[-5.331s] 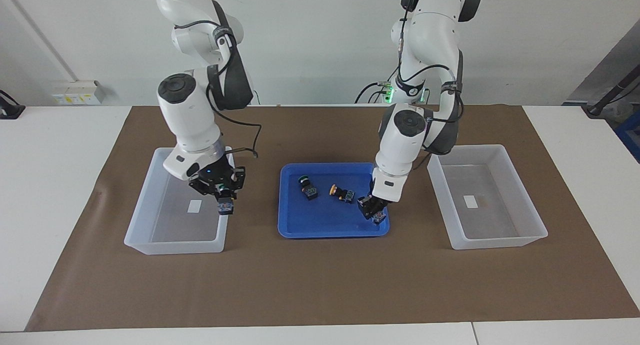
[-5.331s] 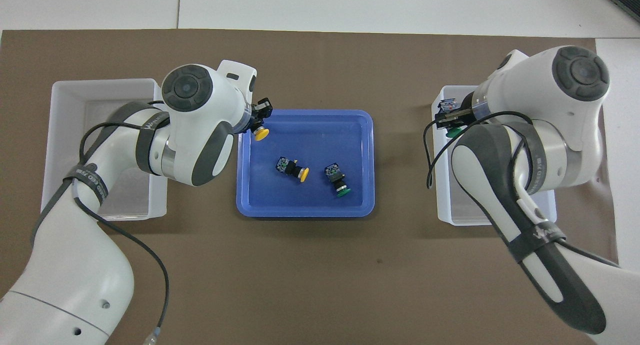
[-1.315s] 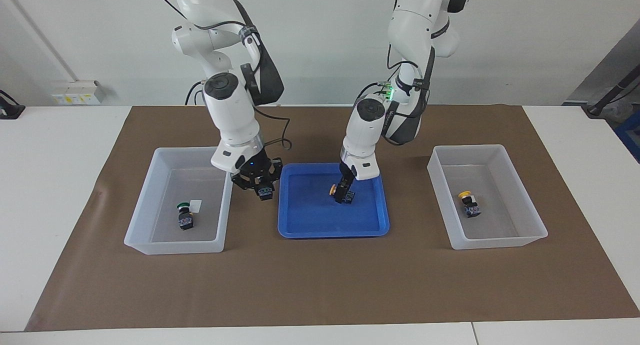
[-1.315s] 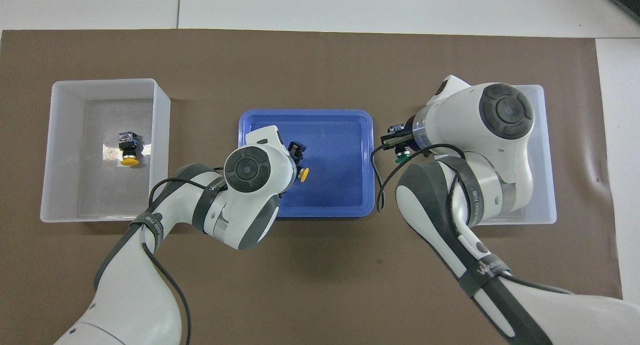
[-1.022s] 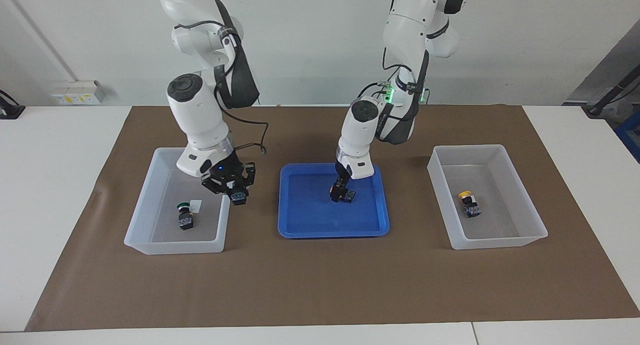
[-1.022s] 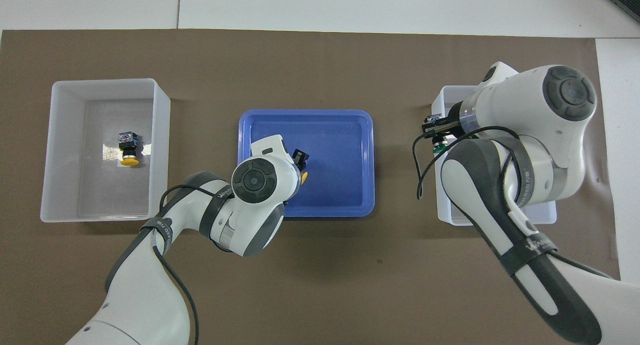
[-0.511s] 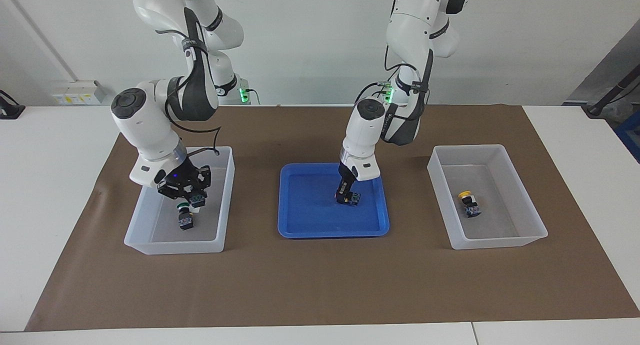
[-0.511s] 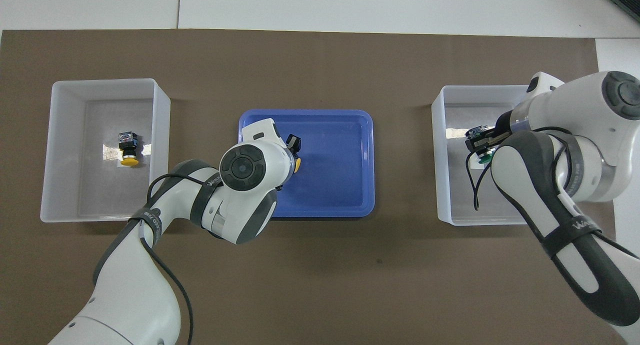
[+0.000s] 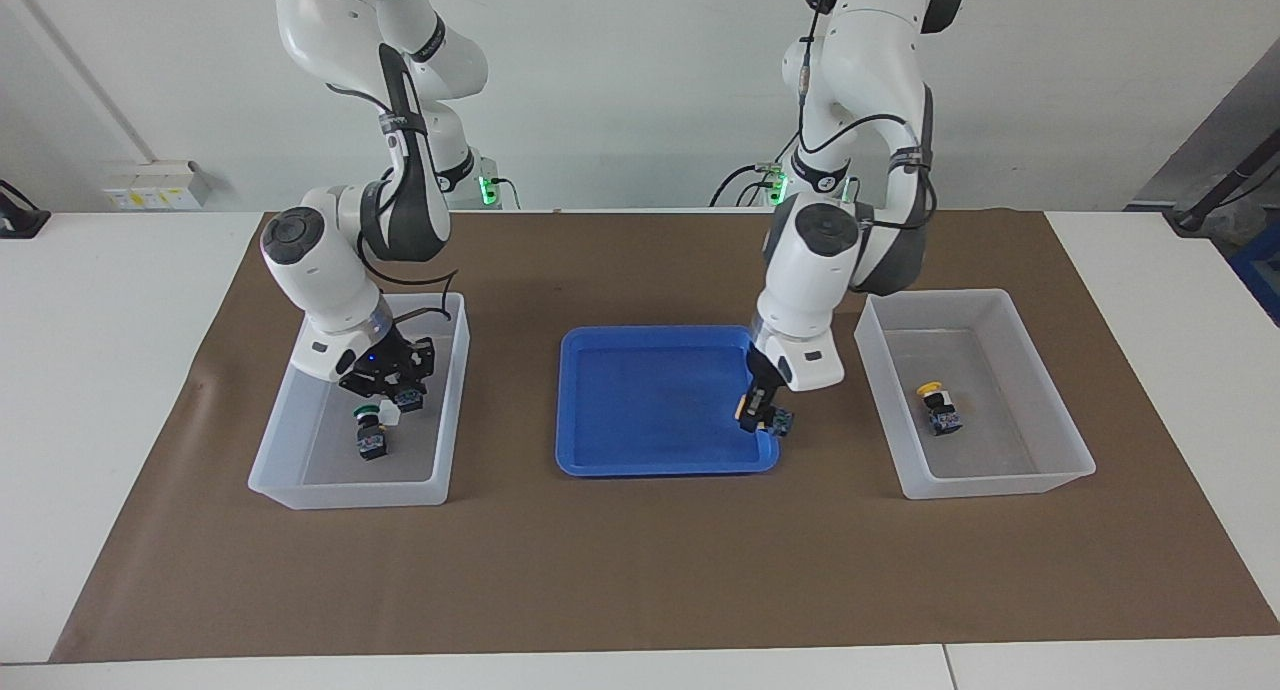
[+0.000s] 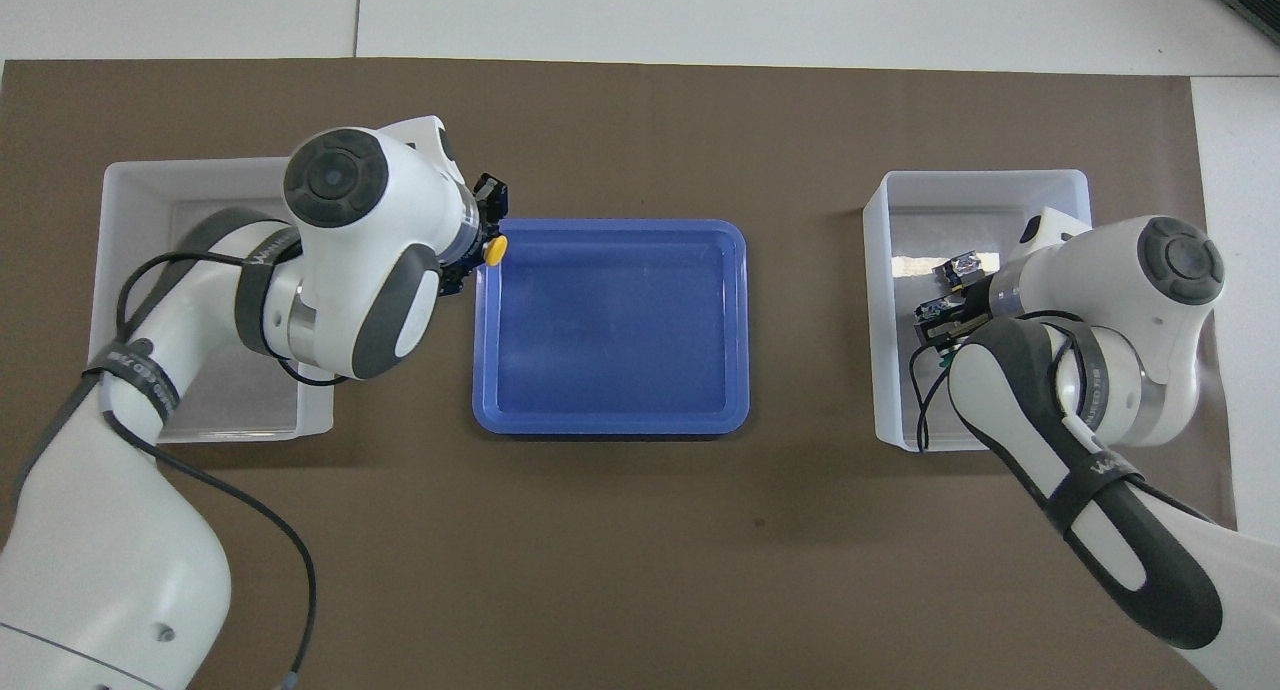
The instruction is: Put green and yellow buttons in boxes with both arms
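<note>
Bench (image 9: 100, 370): white top, covered across its middle by a brown mat (image 9: 640, 570). A plain white wall is seen past the robots, with a socket strip (image 9: 150, 185) at 10 o'clock of the facing view.

Blue tray (image 9: 660, 467): set at the mat's centre. In the facing view one box (image 9: 345, 500) is placed at 9 o'clock of it, toward the right arm's end, and the other box (image 9: 1000, 490) at 3 o'clock, toward the left arm's end.

Left end effector (image 9: 762, 415): held low over the tray's 4 o'clock corner in the facing view and clamped on the held yellow button (image 9: 775, 422). Its yellow cap (image 10: 493, 252) is shown in the overhead view.

Right end effector (image 9: 392, 390): lowered inside the 9 o'clock box and closed on the held green button (image 9: 405, 401). The resting green button (image 9: 372, 440) is found on that box's floor, just beside it.

Resting yellow button (image 9: 938, 410): deposited on the floor of the 3 o'clock box.

Changes noted: half a second earlier the left end effector was over the tray's middle, and it has since been carried toward the 3 o'clock box. Some five seconds earlier no button was seen in either box, and two buttons lay in the tray.
</note>
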`<state>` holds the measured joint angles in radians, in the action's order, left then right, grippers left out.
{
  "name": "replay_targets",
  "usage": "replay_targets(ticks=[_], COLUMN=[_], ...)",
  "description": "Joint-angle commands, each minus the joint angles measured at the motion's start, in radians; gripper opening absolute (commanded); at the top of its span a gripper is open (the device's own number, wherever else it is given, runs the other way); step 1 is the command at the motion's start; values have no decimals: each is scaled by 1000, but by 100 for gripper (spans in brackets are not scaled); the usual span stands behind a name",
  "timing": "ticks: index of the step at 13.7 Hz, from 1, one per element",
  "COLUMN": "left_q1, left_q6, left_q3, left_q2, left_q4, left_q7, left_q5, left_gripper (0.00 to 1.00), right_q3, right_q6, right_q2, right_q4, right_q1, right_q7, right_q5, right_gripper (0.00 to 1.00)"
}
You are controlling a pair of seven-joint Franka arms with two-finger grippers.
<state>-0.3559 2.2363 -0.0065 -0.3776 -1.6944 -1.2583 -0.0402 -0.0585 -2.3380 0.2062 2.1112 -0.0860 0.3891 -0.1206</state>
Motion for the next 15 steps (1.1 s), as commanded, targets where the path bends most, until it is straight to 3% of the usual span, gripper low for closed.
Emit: replay_targets(ticks=[1, 4, 8, 10, 15], left_q1=[124, 237, 357, 411, 462], left_q6=[-148, -298, -302, -256, 14], left_q3=[-21, -17, -4, -4, -3], left_q2=[45, 46, 77, 106, 201], left_q4=[59, 128, 73, 1, -334], left_q7=[227, 544, 936, 1101, 1370], left_q5=[-27, -44, -46, -46, -46], left_gripper=[0, 0, 0, 0, 0], right_q3=[9, 8, 3, 2, 8], right_q6=[-15, 2, 22, 61, 173], right_q2=[-25, -36, -57, -77, -131], right_q4=[23, -25, -112, -138, -172], right_q1=[14, 12, 9, 8, -37], right_q7=[24, 14, -76, -169, -409], right_q5=[-24, -22, -4, 1, 140], right_gripper=[100, 100, 100, 100, 100])
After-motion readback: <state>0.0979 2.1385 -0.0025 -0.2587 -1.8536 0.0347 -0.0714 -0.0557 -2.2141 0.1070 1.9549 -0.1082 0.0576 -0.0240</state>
